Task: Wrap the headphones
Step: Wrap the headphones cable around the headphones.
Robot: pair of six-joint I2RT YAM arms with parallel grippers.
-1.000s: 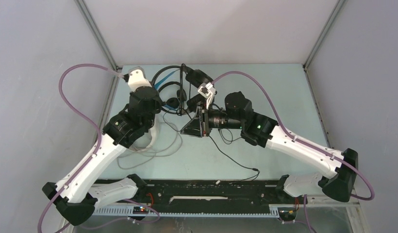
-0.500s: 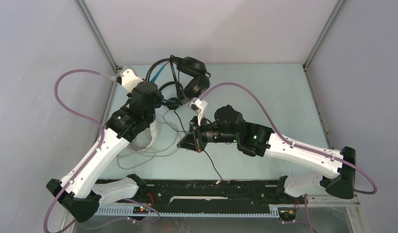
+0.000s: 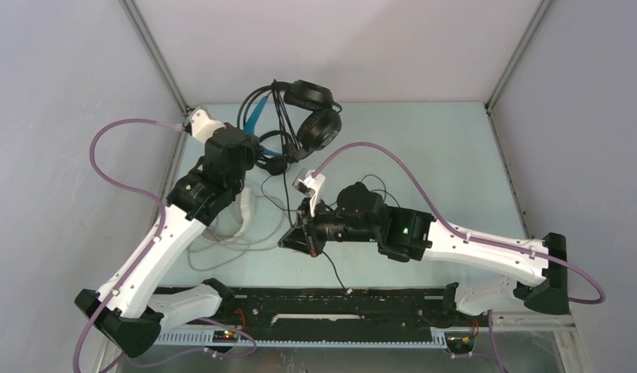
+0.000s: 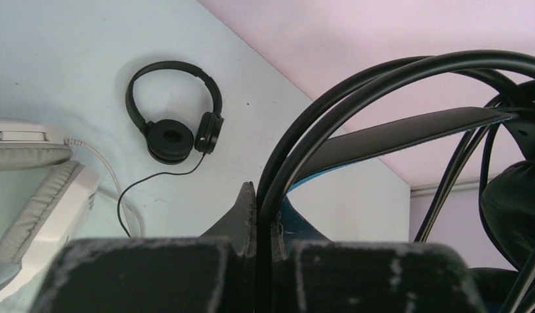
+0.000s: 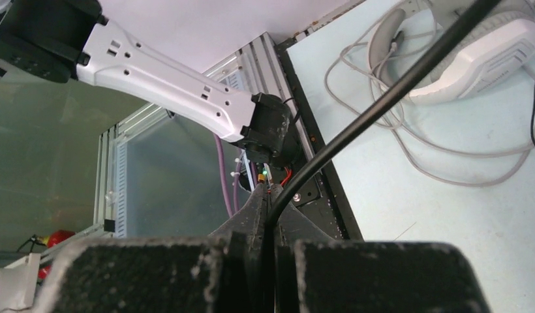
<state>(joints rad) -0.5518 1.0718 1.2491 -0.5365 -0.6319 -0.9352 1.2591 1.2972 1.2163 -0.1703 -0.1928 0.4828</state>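
Left pincer [image 4: 259,218]: clenched on the hoop of the black headphones with a blue-lined headband [image 3: 316,128]; I have that pair lifted off the pale blue-green counter [image 3: 447,155], towards its far-left corner.
Right pincer [image 5: 265,218]: clenched on that pair's thin black cable [image 5: 382,98], high over the middle of the counter. The cable runs from the raised headset down to the jaws, and its tail trails on towards the near edge.
Other headsets: the small all-black on-ear headphones [image 4: 177,124] lie flat on the counter. The large white padded over-ear headphones [image 5: 477,49] lie nearer my left arm, their pale grey cable [image 5: 408,153] loose around them.
Step in hand: as I judge it, winding the first pair, with one arm holding the frame and the other feeding the cord.
Next move: I would carry the gripped cable round the headband or cups, with enough tension for a snug loop but no yank on the jack end.
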